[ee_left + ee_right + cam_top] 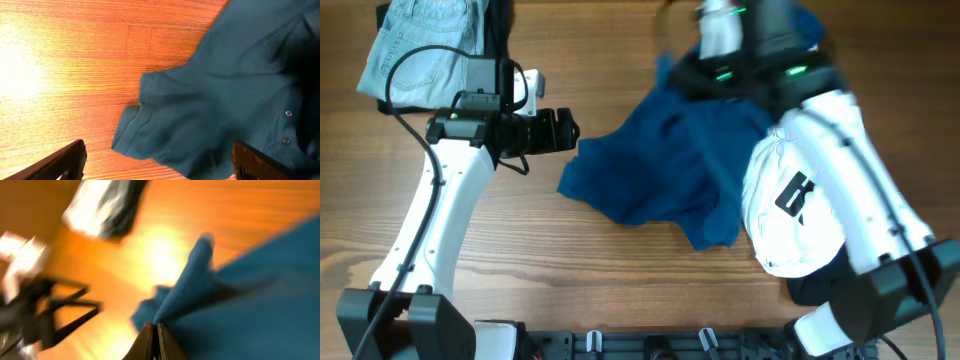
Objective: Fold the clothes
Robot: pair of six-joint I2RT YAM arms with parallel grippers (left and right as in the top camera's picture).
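- Closest to the lens, in the right wrist view: right gripper [152, 330], both fingers pressed together on a raised ridge of the dark-blue shirt [250, 295]; much blur in this view, finer detail not possible to tell
- From overhead: right arm [850, 160] reaching from the near right corner toward the far side of the table [620, 290], high over the cloth and hiding its own gripper; far edge of the shirt drawn up toward that arm
- Rest of the shirt crumpled and unfolded on the wood, at the middle of the table and a little to the right; loose waves all over, one corner pointing to the left
- Further left: left gripper [159, 150] with fingers wide apart and nothing between them; placed just beside the shirt's left edge; contact with the cloth not possible to tell
- Under the left wrist camera: one sleeve [131, 131] with a stitched hem, lying flat on the wood; two small buttons [287, 114] further right on the same cloth
- At the right: white top [790, 210] with black print, bunched up, touching the shirt's right edge and partly under the right arm
- At the far left corner: jeans [420, 45], light blue, well apart from the shirt, beyond the left arm [430, 220]
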